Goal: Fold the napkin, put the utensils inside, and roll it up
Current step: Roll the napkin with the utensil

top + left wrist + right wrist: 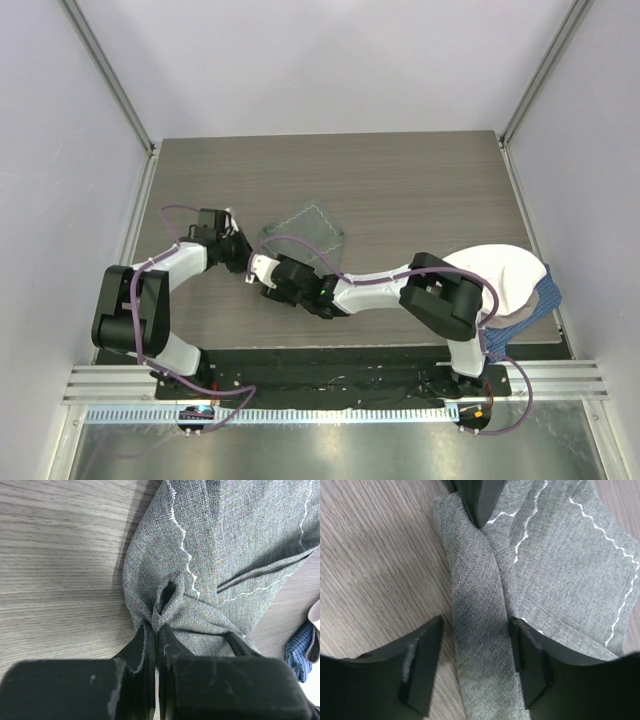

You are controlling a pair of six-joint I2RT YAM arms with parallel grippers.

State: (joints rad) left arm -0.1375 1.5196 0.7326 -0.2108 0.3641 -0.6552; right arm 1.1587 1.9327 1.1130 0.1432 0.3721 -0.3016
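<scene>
Top external view, nearest first: a cream-white cloth (500, 275) and a blue checked cloth (545, 300) lie at the near right, beside the right arm. Both arms reach left of centre, where the left gripper (240, 255) and the right gripper (265, 275) crowd the near-left end of the napkin (305, 230). The napkin lies rumpled on the table (420, 180), spreading away toward the far side.

The left wrist camera shows that gripper's jaws pressed together on a puckered corner of the napkin. The right wrist camera shows its jaws apart, straddling a twisted band of cloth that runs up to the left gripper's tips. I see no fork; it may be hidden.

The risk, as I judge it, is the twist. If the right gripper grips that band and pulls, the napkin would rope up instead of folding flat. The fingertips are also close enough to knock together.
</scene>
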